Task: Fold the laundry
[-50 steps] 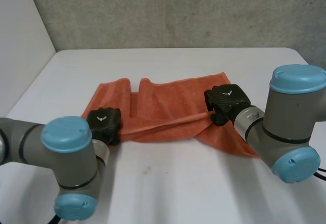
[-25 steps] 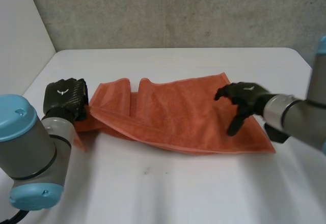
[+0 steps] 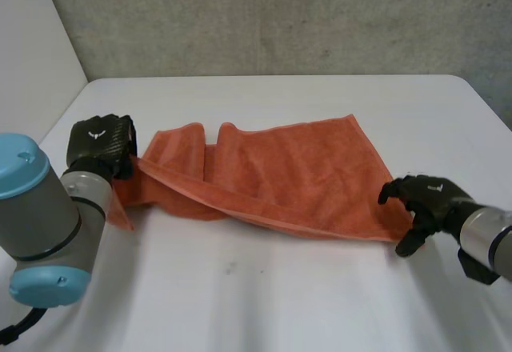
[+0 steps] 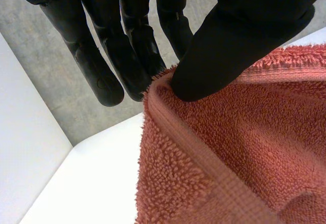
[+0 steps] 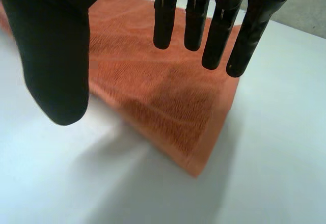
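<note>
- The left hand [image 3: 100, 146] is closed on the left end of the towel [image 3: 280, 172]. In the left wrist view the hemmed edge is pinched between the thumb [image 4: 229, 46] and the straight fingers [image 4: 97, 66].
- That end of the towel is held raised off the table [image 3: 280, 296], and a flap of cloth hangs down beside the left arm [image 3: 40, 216].
- The right hand [image 3: 424, 200] is held open with its fingers spread, and nothing is gripped by it. It is placed just beside the towel's near right corner [image 5: 196, 170].
- In the right wrist view the fingers [image 5: 193, 10] and thumb are seen apart above the cloth; whether the cloth is touched cannot be told.
- The rest of the towel is spread across the middle of the white table, with a raised fold running through its left part.
- A grey wall [image 3: 280, 16] is seen behind the table, and a white panel [image 3: 32, 48] at its left side.
- In the head view the left hand's fingers are hidden behind its back, part of the hanging flap is covered by the left arm, and the right arm is cut off at the edge.
- One towel, one table and two hands are counted.
</note>
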Robot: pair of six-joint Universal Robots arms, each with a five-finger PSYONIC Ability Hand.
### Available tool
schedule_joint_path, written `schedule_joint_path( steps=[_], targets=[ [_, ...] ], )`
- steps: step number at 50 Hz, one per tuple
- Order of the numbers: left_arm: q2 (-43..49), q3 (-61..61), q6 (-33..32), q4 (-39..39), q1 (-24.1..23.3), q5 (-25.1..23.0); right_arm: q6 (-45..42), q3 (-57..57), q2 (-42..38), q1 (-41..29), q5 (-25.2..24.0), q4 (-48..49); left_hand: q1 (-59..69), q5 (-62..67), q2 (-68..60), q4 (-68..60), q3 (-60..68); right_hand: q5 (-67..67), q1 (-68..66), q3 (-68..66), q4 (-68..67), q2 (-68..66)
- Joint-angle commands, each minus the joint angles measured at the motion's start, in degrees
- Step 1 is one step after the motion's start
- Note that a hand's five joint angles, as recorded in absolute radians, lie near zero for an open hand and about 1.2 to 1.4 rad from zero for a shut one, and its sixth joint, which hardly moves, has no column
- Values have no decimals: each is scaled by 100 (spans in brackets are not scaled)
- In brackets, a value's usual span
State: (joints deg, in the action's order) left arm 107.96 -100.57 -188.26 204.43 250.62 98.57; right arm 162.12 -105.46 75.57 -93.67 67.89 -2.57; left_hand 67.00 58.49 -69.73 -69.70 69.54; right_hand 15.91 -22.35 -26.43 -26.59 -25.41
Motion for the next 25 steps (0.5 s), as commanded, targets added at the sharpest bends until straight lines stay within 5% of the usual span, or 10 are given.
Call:
schedule_joint_path(
  steps=[1, 18, 23, 25],
  targets=[
    [190, 99, 0, 0, 22, -40, -338, -405, -86, -73, 40, 686, 1300, 1151, -1027, -1030, 1046, 855, -1211, -803, -787, -905],
    [260, 108, 0, 0, 136, -40, -796, -150, -886, -73, 101, 1206, 1300, 1151, -1027, -1030, 1046, 1950, -2306, -1898, -1882, -2000],
    [269, 73, 0, 0, 136, -40, -857, -1, -947, -73, 198, 1232, 1300, 1151, -1027, -1030, 1046, 3127, -3483, -3076, -3059, -3178],
    [295, 38, 0, 0, 136, -40, -796, 78, -930, -64, 242, 1311, 1300, 1151, -1027, -1030, 1046, 4650, -5006, -4598, -4582, -4701]
  ],
)
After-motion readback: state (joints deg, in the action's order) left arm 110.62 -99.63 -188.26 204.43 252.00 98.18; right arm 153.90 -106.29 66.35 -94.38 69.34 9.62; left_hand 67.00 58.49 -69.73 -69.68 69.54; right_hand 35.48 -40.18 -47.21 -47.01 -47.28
